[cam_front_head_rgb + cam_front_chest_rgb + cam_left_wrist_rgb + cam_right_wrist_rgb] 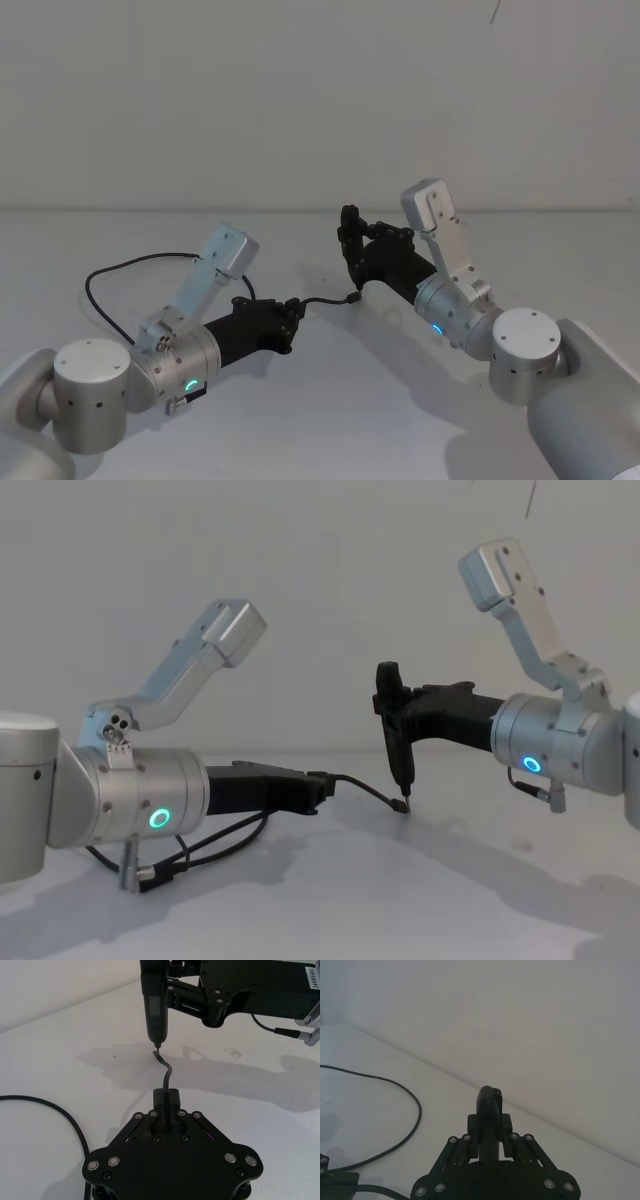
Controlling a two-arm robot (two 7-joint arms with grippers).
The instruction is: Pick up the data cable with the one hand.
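My left gripper (291, 318) is low over the white tabletop (330, 420), a little to the 9 o'clock side of the middle in the head view. Its fingers (165, 1098) are clamped on the data cable (110, 275) close to one end. In the left wrist view a short piece of the cable comes out from between the fingers, bends once, and ends in a small plug (157, 1055). This plug end is in the air, just above the tabletop, as the chest view shows.

The rest of the cable goes back from my left gripper toward 9 o'clock. It makes a wide loose loop on the tabletop, passing behind my left arm, and part of it is hidden by the arm. In the chest view some black curves of the cable (215, 842) lie on the tabletop under my left forearm.

My right gripper (349, 240) is toward 1 o'clock from the left one. Its fingers (489, 1110) are closed on a black pen-like tool. In the chest view the tool points down at the tabletop (420, 900), and its tip is just beside the free plug (401, 806) of the cable; I cannot tell if the two touch. The right wrist view also shows a curve of the cable (415, 1115) lying on the tabletop.
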